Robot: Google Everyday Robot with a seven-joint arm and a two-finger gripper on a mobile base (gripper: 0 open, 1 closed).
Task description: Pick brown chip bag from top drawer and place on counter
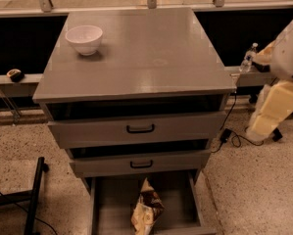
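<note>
Claw [257, 126] sits, as best I can place it, at the low end of the arm [283, 58] by the frame's right edge, beside the cabinet and well apart from the bag; whether it is apart or together I cannot tell, and it grips nothing I can see. Bag [147, 212] lies in the bottom drawer [103, 204], the only one pulled right out, roughly mid-floor, crumpled and partly propped up, pale end toward me. So it is not in the top drawer [141, 129] as the task words it. That one and the middle drawer [141, 164] are out only a little, dark gaps above each. I judge the pick not yet begun: the arm is moving but clear so I get an open look down into the drawers. Reaching the bag will mean going low, under both overhanging fronts. Counter [136, 58] is flat, grey and faintly shiny, with a white bowl [84, 38] near its back left corner, so I would put the bag on the bare middle or right. Ledge [23, 80] runs behind at both sides, a bottle [247, 58] standing on it at right. Floor [254, 190] is speckled, with a cable [234, 138] trailing by the cabinet's right side.
</note>
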